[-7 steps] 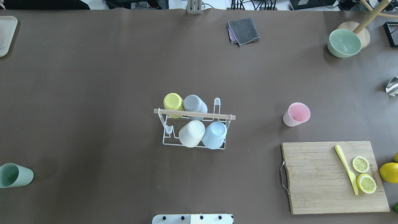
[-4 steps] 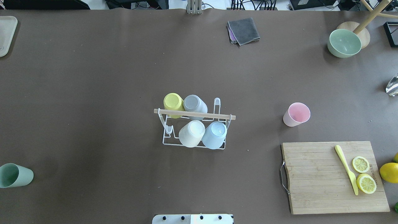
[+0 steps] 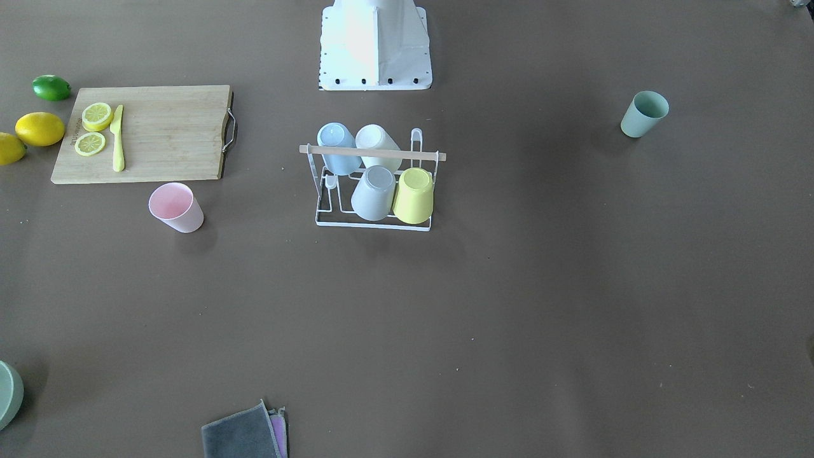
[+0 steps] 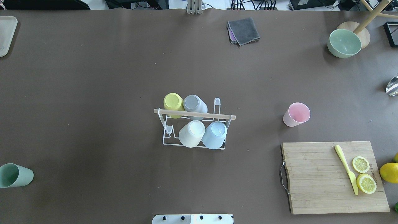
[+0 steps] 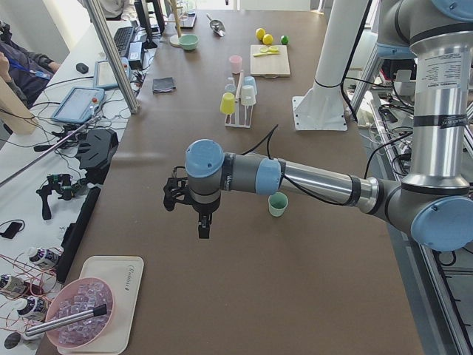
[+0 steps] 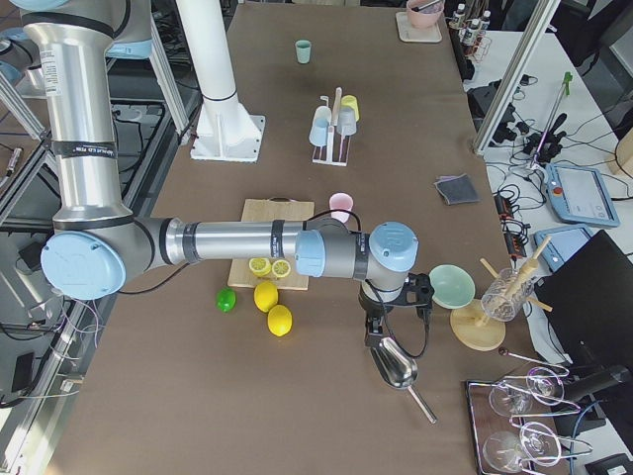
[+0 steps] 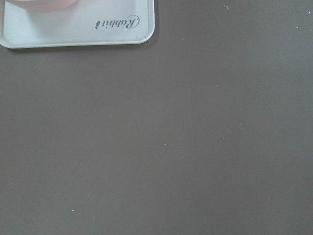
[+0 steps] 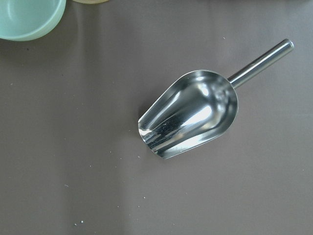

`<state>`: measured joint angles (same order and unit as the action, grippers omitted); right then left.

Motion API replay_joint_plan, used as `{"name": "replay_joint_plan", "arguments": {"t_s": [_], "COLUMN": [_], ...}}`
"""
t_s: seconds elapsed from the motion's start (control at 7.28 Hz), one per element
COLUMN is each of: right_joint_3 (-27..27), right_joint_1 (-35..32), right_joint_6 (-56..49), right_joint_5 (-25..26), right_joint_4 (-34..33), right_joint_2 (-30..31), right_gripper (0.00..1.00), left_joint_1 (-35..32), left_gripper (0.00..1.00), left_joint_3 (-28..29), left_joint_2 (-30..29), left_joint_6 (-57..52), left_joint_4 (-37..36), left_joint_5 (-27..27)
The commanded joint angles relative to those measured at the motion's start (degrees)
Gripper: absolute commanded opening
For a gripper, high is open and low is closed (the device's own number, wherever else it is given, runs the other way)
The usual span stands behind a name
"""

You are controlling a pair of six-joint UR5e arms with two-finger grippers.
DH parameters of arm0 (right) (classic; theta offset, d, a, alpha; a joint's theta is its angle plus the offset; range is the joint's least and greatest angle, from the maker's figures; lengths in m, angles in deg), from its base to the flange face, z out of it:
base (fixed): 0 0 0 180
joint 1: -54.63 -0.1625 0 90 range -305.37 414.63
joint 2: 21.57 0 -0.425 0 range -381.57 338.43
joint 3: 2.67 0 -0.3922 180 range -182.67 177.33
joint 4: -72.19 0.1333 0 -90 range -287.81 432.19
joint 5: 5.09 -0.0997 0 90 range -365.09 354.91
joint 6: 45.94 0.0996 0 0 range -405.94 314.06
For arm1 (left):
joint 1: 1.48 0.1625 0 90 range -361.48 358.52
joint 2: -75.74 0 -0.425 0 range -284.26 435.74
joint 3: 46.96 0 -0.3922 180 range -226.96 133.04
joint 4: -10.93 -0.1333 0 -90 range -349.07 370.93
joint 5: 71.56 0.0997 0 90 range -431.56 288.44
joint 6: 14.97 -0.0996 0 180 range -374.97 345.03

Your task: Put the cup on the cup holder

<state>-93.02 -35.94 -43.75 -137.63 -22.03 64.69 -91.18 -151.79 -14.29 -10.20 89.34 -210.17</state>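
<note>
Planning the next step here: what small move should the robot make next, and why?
Probably swing the left gripper toward the upright pale green plastic cup nearby. The white wire cup holder with a wooden bar shows two free pegs, and this cup stands loose on the table, close to that gripper.
</note>
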Motion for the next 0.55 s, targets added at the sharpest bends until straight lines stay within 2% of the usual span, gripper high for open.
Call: {"name": "replay_joint_plan", "arguments": {"t_s": [0.0, 0.41], "right_joint_3": [-0.1, 0.0], "right_joint_1": [0.3, 0.8], "right_joint_6": [0.0, 0.0], "right_joint_5": [0.0, 0.0], "right_joint_4": [-0.1, -0.1], "right_joint_2": [-0.1, -1.6], "right_gripper": [1.0, 1.0], "left_joint_1": [4.2, 9.2], "left_gripper": [0.98, 0.98], "left_joint_3": [1.3, 3.1], "left_joint_2": [-5.0, -5.3], "left_joint_6": [-0.5, -0.6], "left_joint_4": [-14.5, -23.4], "left_joint_5": [-0.3, -1.1]}}
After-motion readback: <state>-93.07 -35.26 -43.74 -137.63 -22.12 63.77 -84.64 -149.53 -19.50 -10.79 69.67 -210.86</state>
